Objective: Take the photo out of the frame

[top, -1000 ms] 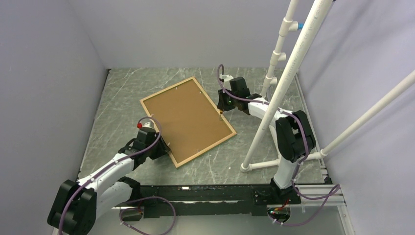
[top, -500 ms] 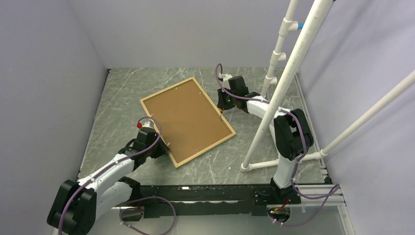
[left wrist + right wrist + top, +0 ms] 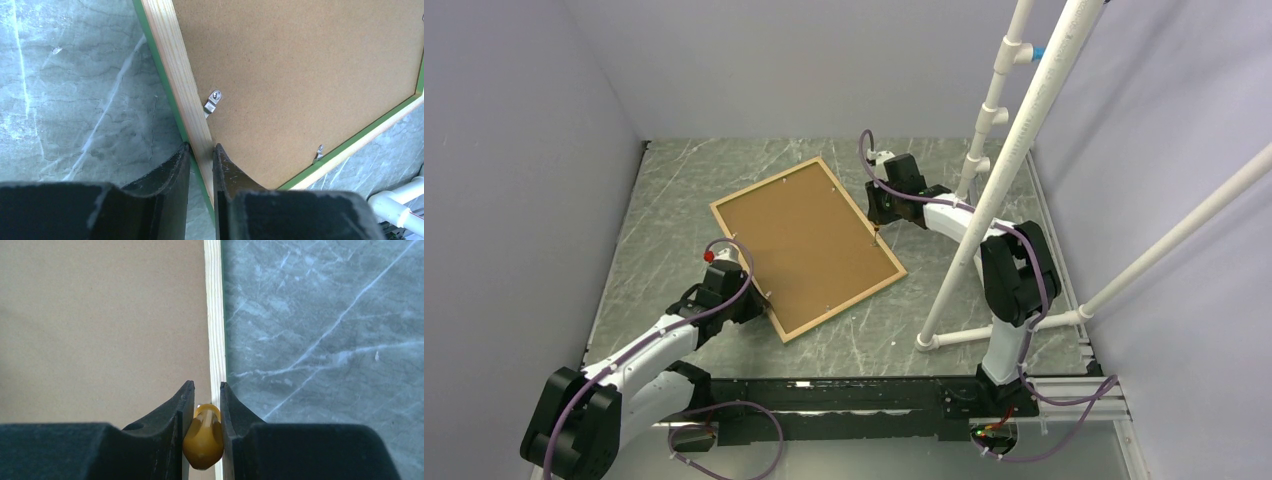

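Note:
The frame lies face down on the table, its light wood rim and green edge showing around the brown backing board. The photo is hidden under that board. My left gripper is shut on the frame's rim near its near-left corner, one finger outside and one on the board side. A metal clip sits just beyond the fingers. My right gripper is shut on a small amber tool, its tip at the frame's right rim.
A white pipe stand rises at the right, with its foot on the marble table near the right arm. A second clip holds the board at the short edge. Grey walls close in the left and back.
My left gripper has closed onto the frame's rim. The right wrist has shifted slightly to the back left along the frame's edge. The frame has not moved.

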Robot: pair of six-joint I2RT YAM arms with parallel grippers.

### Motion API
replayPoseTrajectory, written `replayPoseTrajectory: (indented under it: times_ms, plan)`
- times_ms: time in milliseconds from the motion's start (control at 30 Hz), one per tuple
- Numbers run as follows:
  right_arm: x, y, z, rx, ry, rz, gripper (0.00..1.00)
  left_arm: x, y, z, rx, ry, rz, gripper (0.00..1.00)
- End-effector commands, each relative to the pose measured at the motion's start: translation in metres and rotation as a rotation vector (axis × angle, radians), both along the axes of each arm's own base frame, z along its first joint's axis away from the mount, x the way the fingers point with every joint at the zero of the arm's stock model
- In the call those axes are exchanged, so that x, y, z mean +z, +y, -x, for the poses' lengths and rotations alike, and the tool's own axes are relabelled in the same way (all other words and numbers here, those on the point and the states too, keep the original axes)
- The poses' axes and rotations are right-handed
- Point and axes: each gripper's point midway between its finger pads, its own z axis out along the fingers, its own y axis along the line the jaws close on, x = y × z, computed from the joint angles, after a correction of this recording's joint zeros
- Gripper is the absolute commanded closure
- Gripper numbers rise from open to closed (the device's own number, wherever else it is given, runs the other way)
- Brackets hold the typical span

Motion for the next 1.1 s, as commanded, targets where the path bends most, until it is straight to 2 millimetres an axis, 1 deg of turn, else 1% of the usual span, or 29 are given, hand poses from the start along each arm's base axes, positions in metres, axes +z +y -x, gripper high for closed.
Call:
replayPoseTrajectory:
  times_ms: [0, 100, 167, 333, 400, 467, 600, 667, 767, 867, 933, 1067]
  plan:
    - [-0.012, -0.02, 0.027, -0.043, 0.089, 0.092, 1.0, -0.003, 0.014, -0.008, 0.035, -0.033, -0.071, 0.87]
    - [-0.014, -0.025, 0.032, -0.054, 0.112, 0.112, 1.0, -0.004, 0.014, -0.008, 0.037, -0.031, -0.075, 0.87]
    - [-0.015, -0.025, 0.035, -0.049, 0.129, 0.111, 1.0, -0.004, 0.015, -0.008, 0.04, -0.031, -0.074, 0.87]
    - [-0.034, -0.022, 0.046, -0.03, 0.236, 0.124, 1.0, -0.005, 0.015, -0.007, 0.04, -0.029, -0.076, 0.87]
    - [-0.038, -0.021, 0.053, -0.032, 0.271, 0.118, 1.0, -0.006, 0.014, -0.007, 0.039, -0.024, -0.072, 0.86]
    - [-0.037, -0.019, 0.06, -0.024, 0.29, 0.092, 1.0, -0.007, 0.011, -0.007, 0.037, -0.018, -0.058, 0.81]
    - [-0.039, -0.018, 0.066, -0.019, 0.319, 0.088, 1.0, -0.015, 0.009, -0.004, 0.036, -0.001, -0.046, 0.66]
    - [-0.041, -0.017, 0.067, -0.015, 0.329, 0.087, 1.0, -0.02, 0.009, -0.004, 0.028, 0.006, -0.049, 0.63]
    - [-0.043, -0.017, 0.07, -0.011, 0.345, 0.087, 1.0, -0.028, 0.008, -0.003, 0.027, 0.024, -0.054, 0.65]
    - [-0.044, -0.019, 0.076, -0.019, 0.373, 0.088, 1.0, -0.031, 0.008, -0.005, 0.042, 0.027, -0.044, 0.76]
    - [-0.044, -0.019, 0.084, -0.025, 0.403, 0.073, 1.0, -0.031, 0.009, -0.006, 0.059, 0.02, -0.04, 0.8]
    - [-0.035, -0.01, 0.099, -0.026, 0.448, -0.004, 1.0, -0.031, 0.015, -0.004, 0.083, 0.007, -0.051, 0.85]
